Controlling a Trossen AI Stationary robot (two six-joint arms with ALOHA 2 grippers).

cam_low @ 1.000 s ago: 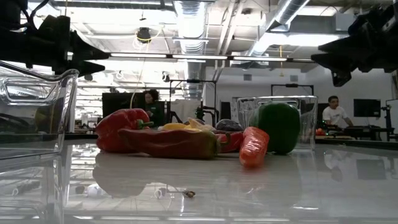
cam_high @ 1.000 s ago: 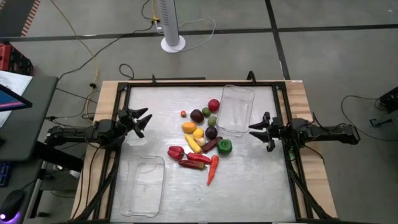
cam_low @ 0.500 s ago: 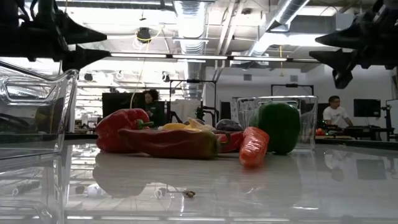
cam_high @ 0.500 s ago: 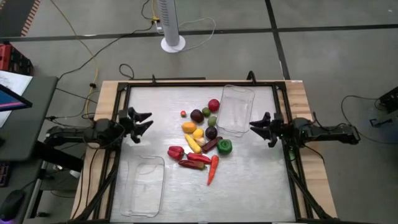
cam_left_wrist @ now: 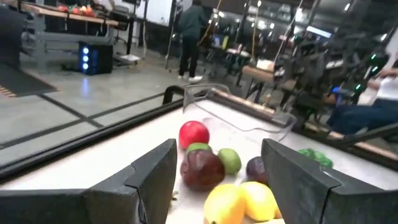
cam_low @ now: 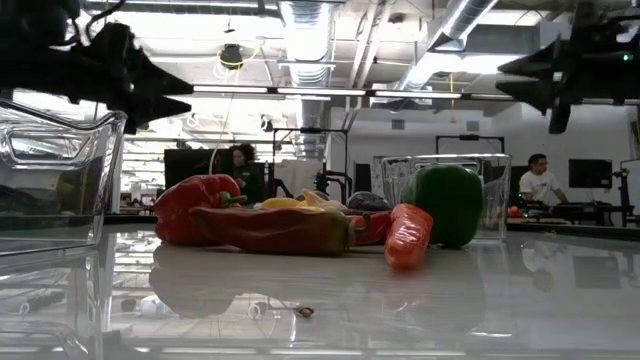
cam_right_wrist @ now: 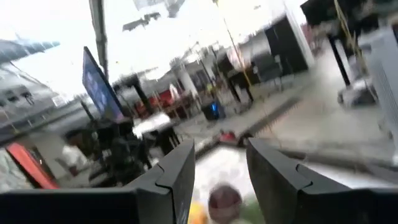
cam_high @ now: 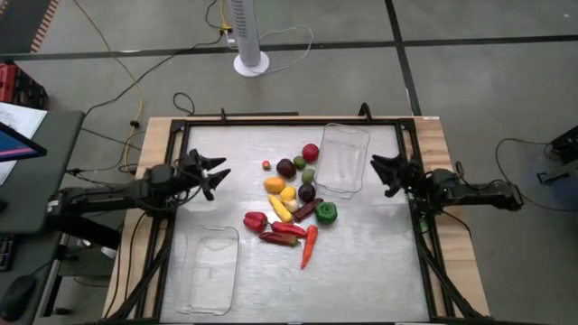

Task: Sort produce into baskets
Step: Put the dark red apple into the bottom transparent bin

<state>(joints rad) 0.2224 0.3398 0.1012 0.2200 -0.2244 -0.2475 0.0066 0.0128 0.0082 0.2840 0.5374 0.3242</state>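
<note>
The produce lies in a loose pile on the table's middle: a red apple [cam_high: 311, 152], a dark purple piece [cam_high: 286, 168], yellow pieces [cam_high: 282, 206], a green pepper [cam_high: 326, 212], red peppers [cam_high: 278, 235] and an orange carrot [cam_high: 310, 246]. One clear basket [cam_high: 344, 159] stands at the far right of the pile, another [cam_high: 208, 269] at the near left. My left gripper [cam_high: 217, 178] is open and empty, left of the pile. My right gripper [cam_high: 379, 173] is open and empty, just right of the far basket. The left wrist view looks between its fingers [cam_left_wrist: 217, 177] at the apple [cam_left_wrist: 194, 132].
A tiny red tomato [cam_high: 266, 164] lies apart at the pile's far left. A dark frame [cam_high: 271, 121] runs round the table's edge. The room behind shows in the low view, with people [cam_low: 243, 165] at desks. Bare table lies near the front right.
My left gripper has turned and gone a little toward the produce pile, staying open. My right gripper has swung toward the table's far edge, alongside the far basket, and stays open. The produce and baskets have not moved.
</note>
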